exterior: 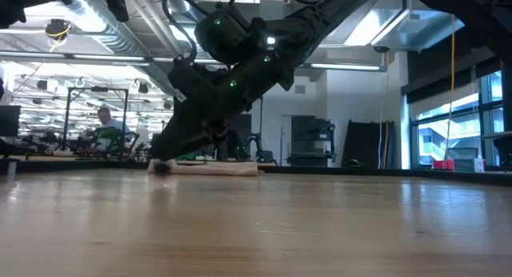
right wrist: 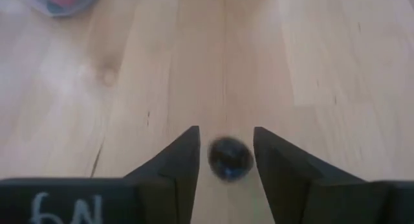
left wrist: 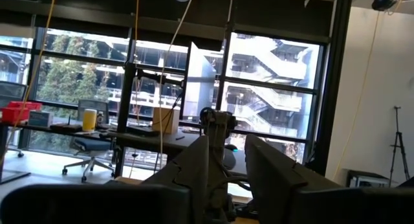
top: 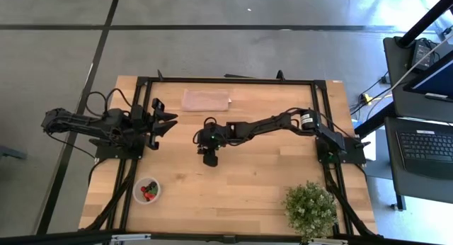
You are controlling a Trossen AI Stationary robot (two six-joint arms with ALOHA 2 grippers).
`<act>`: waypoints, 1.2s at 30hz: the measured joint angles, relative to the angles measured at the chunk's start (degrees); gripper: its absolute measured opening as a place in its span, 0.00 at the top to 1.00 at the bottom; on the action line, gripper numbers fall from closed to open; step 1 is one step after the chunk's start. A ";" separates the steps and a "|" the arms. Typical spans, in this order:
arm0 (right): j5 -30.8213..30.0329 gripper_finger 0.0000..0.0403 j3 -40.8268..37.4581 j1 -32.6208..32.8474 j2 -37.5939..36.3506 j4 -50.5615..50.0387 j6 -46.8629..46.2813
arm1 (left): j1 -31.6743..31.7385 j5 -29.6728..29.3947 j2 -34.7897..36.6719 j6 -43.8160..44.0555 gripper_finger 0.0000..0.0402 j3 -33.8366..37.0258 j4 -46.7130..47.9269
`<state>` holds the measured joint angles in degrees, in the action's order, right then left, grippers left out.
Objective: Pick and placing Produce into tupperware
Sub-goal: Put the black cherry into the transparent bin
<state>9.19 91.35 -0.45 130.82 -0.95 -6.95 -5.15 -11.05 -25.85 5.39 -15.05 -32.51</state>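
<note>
A: Where is the produce?

B: One dark berry (right wrist: 229, 157) sits between the fingers of the right gripper (right wrist: 225, 162), low over the middle of the table. The fingers stand a little apart on either side of it; whether they pinch it or only flank it, I cannot tell. The rest lies in the tupperware (top: 146, 191), red and dark pieces together.

A: And the tub itself?

B: Near the front left corner of the table (top: 255, 181), well apart from the right gripper (top: 210, 158).

A: The other arm?

B: The left gripper (top: 170, 124) waits at the left edge, raised and pointing level across the table. Its fingers (left wrist: 194, 166) show a narrow gap with nothing between them.

A: What of the surface?

B: Pale wooden planks with visible grain and a knot, framed by black rails. A pinkish cloth (top: 207, 100) lies flat at the far edge, and a bushy potted plant (top: 310, 210) stands at the front right corner.

A: The room?

B: Grey floor with dark lines, a desk with a laptop (top: 427, 149) to the right. Beyond the table, large windows, ceiling lights, and a person (exterior: 105, 125) far off at a bench.
</note>
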 joint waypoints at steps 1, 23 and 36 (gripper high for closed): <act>0.00 0.63 0.00 0.00 0.00 -0.09 -0.28 | 0.00 0.01 0.00 0.00 0.77 0.00 0.00; 4.30 0.53 18.29 -3.63 -17.74 -31.73 10.51 | -0.02 0.00 0.11 0.02 0.86 -0.02 -0.02; -12.94 0.53 -11.87 -3.00 -58.69 -28.81 6.80 | 0.02 0.67 0.11 -2.44 0.85 -0.02 -0.11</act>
<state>-3.75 79.49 -3.45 72.13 -29.76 -0.16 -5.13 -10.38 -25.74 2.94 -15.07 -32.62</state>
